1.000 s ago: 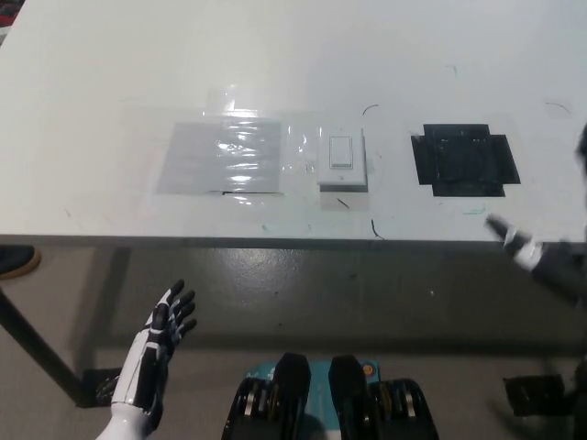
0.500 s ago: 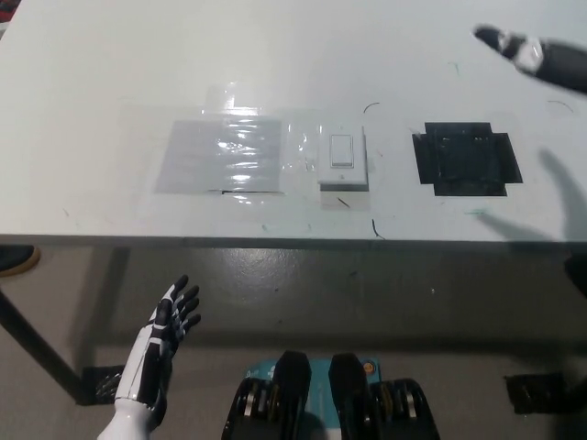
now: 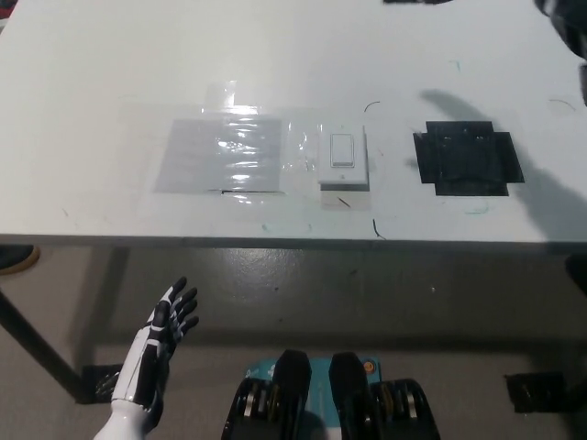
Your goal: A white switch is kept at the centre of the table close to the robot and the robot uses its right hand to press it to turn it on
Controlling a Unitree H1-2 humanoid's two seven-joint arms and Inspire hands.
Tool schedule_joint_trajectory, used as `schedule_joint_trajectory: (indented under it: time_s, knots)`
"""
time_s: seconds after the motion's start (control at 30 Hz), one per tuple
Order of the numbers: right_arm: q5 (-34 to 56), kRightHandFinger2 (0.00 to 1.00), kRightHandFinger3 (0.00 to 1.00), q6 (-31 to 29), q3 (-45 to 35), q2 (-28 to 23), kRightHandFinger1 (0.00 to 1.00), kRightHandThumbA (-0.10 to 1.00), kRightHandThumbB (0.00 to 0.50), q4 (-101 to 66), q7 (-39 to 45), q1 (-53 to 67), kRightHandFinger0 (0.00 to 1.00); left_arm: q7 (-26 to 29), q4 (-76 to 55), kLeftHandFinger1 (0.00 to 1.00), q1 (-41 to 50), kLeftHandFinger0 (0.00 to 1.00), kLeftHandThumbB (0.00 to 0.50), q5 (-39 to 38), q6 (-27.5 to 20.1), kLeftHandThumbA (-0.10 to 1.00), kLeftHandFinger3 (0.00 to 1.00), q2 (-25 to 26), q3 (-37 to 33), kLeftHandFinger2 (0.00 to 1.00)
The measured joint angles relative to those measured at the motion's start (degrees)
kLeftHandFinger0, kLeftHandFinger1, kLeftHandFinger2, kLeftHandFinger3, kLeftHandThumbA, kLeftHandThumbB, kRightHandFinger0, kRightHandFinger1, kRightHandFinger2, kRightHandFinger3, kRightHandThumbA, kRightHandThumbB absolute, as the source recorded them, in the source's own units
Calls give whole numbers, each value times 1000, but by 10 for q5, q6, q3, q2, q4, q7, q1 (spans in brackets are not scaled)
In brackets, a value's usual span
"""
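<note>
light: bright, even | glare: clear tape [image 3: 240,147] | shadow: table [image 3: 92,73] right | blur: top-right

Clear taped plastic sheet [image 3: 222,155] and black tape patch [image 3: 468,159] on the white table [image 3: 110,64], well apart.

no readable text, labels or numbers

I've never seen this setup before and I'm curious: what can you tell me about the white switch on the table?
The white switch is a flat rectangular wall-type plate with a narrow upright rocker in its middle, plastic by the look of it. It lies flat on the white table near the front edge, roughly centred, between a shiny clear taped sheet and a black taped patch. No hand touches it. Whether it is on or off cannot be told.
</note>
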Motion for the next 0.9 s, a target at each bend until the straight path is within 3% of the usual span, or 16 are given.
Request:
schedule_joint_trajectory:
  time_s: [0.27, 0.37, 0.53, 0.57, 0.63, 0.7, 0.77, 0.9]
  knots:
    - [-16, 1000, 1000, 11, 103, 3, 1000, 1000, 224, 110, 100, -63, 1000, -2, 0, 1000, 0, 1000, 43, 0, 6, 1000, 1000, 7, -1, 1000]
    - [-24, 1000, 1000, 14, 130, 6, 1000, 1000, 234, 126, 131, -76, 1000, -4, 0, 1000, -1, 1000, 39, 0, 6, 1000, 1000, 8, -2, 1000]
    - [-41, 1000, 1000, 19, 149, 14, 1000, 1000, 229, 128, 160, -76, 1000, -6, 0, 1000, -2, 1000, 44, 0, 6, 1000, 1000, 9, -2, 1000]
    - [-44, 1000, 1000, 19, 152, 17, 1000, 1000, 269, 131, 164, -76, 1000, -6, 0, 1000, -2, 1000, 27, 0, 6, 1000, 1000, 9, -2, 1000]
    - [-52, 1000, 1000, 18, 159, 20, 1000, 1000, 270, 140, 170, -76, 1000, -6, 0, 1000, -2, 1000, 26, 1, 6, 1000, 1000, 9, -2, 1000]
    - [-62, 1000, 1000, 18, 166, 25, 1000, 1000, 225, 152, 178, -76, 1000, -6, 0, 1000, -2, 1000, 35, 2, 6, 1000, 1000, 9, -2, 1000]
    - [-68, 1000, 1000, 18, 170, 29, 1000, 1000, 220, 158, 186, -76, 1000, -7, 0, 1000, -2, 1000, 43, 2, 6, 1000, 1000, 9, -2, 1000]
    - [-76, 1000, 1000, 19, 174, 45, 1000, 1000, 247, 171, 199, -75, 1000, -7, 0, 1000, -2, 1000, 52, 2, 6, 1000, 1000, 8, -2, 1000]
